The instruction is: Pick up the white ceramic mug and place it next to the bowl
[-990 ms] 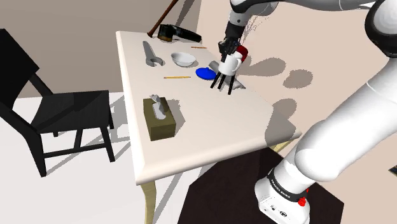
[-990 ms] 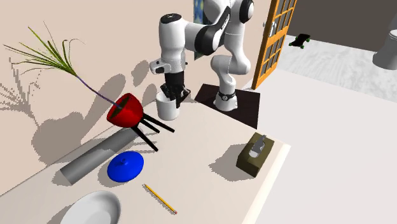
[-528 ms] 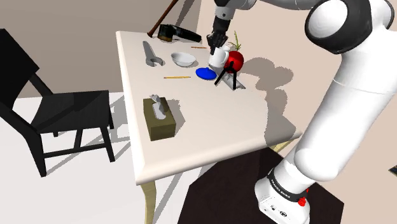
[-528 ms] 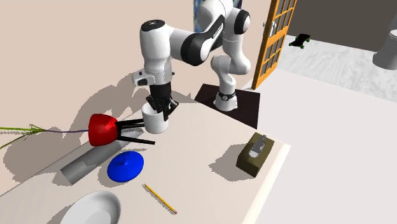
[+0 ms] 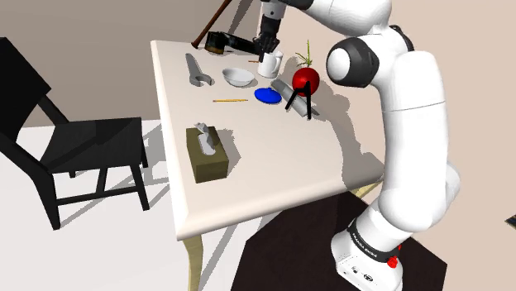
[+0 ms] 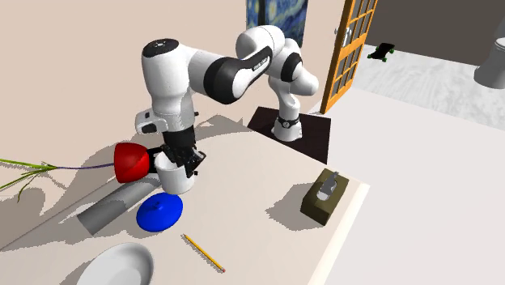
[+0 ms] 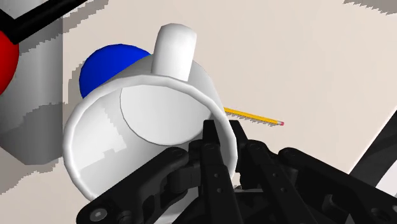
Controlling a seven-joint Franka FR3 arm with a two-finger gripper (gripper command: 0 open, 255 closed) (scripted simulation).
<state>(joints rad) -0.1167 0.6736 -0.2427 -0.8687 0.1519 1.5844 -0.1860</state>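
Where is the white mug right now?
In the shoulder view the mug is held in the gripper at the far end of the table, between the bowl and the red pot, close to the blue lid.

No legible text, label or number in any view; a small dark marking on the arm's base link (image 5: 361, 239) is too small to read

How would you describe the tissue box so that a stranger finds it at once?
On the cream table beside the black chair, look at the half nearest the robot's stand. The tissue box sits there alone: an olive-brown block with a grey tissue poking from its top.
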